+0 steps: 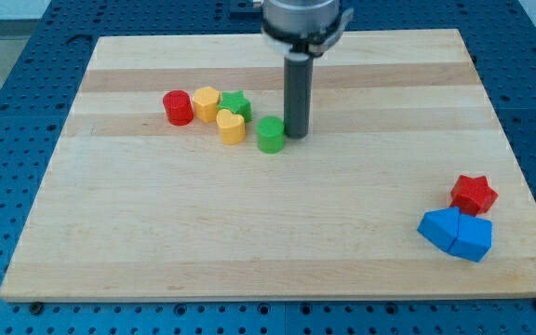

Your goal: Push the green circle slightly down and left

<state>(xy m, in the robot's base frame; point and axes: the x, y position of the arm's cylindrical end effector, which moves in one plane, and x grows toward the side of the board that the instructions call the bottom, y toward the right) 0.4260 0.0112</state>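
Moving my tip (296, 136) at the green circle's (270, 135) two o'clock (no claw visible); light, rigid, slides easily.

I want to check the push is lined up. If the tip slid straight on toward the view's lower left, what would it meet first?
Most likely the green circle: my tip is just at its right edge, seemingly touching or nearly so, though depth is uncertain.
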